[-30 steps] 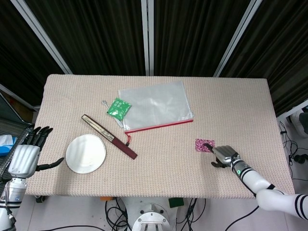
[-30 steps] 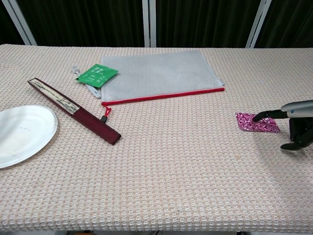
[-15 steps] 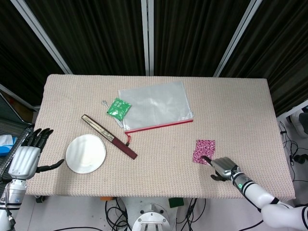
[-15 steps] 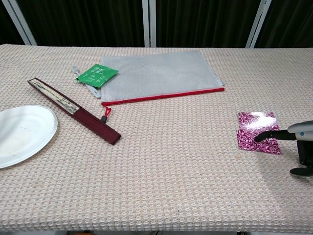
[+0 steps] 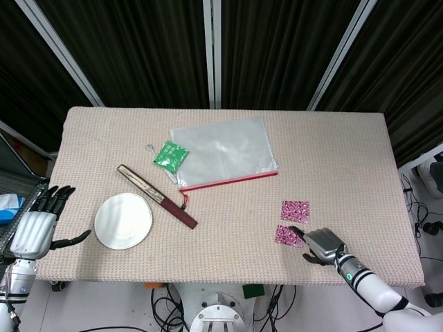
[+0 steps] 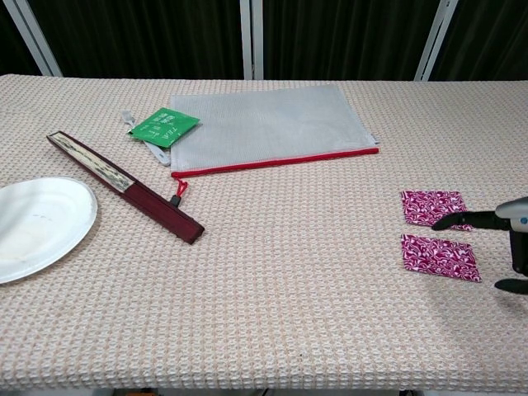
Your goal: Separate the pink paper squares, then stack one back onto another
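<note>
Two pink paper squares are seen flat near the worktop's front right corner, the far square (image 6: 434, 208) just apart from the near square (image 6: 440, 256). One outstretched finger of the right hand (image 5: 324, 244) hovers over the near square, nothing clamped; the left hand (image 5: 34, 227) is held spread beyond the left edge. Thin, light, limp sheets are judged best slid by fingertip or pinched at an edge.

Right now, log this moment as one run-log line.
stage: pink squares separated, stacking not yet done | near square | far square | right hand fingertip over near square | left hand open off table
</note>
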You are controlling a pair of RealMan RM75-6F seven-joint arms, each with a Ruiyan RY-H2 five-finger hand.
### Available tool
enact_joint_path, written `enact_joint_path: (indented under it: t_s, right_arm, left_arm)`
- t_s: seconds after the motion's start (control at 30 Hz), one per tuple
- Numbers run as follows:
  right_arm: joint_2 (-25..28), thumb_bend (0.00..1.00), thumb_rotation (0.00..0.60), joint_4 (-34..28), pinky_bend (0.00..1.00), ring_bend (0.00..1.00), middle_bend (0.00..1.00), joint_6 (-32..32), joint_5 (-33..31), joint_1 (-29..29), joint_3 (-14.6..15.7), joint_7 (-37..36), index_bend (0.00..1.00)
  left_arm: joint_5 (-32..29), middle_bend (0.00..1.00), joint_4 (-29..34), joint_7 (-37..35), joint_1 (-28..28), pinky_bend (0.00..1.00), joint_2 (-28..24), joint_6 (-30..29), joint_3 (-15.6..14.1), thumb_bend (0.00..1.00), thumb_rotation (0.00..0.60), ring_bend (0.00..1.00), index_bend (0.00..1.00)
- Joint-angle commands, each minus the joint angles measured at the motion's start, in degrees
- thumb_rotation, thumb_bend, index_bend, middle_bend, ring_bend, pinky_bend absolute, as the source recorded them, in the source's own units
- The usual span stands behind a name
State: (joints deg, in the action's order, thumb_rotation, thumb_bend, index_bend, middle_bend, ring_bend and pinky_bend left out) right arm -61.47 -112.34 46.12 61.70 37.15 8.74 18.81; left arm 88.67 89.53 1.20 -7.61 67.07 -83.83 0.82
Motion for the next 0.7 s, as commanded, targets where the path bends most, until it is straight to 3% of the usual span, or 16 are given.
enact_joint_path:
  t_s: [0.03, 0.33, 0.7]
  right_arm:
    - [-0.3, 1.0, 0.6, 1.4, 0.91, 0.97, 1.0, 0.7, 0.3, -0.5, -1.5, -1.1, 0.02]
    - [-2.6, 1.0, 0.6, 5.9, 0.91, 0.97, 1.0, -5.3, -6.9, 3.1, -4.2, -3.0, 0.02]
    - [-4.0, 1.0, 0.6, 8.6, 0.91, 0.97, 1.0, -9.8, -12.1, 6.5, -3.3, -2.8, 0.02]
  left_arm:
    - [0.1, 0.11, 0.0, -0.1, 0.0, 0.23, 0.0, -0.1, 0.0, 0.07, 0.158, 0.06, 0.09]
    - [0.2, 0.11, 0.5, -0.1, -0.1, 0.23, -0.4, -0.1, 0.1, 0.07, 0.16, 0.06, 0.09]
    - [0.2, 0.11, 0.6, 0.2, -0.6, 0.23, 0.3, 1.1, -0.1, 0.07, 0.161, 0.06, 0.09]
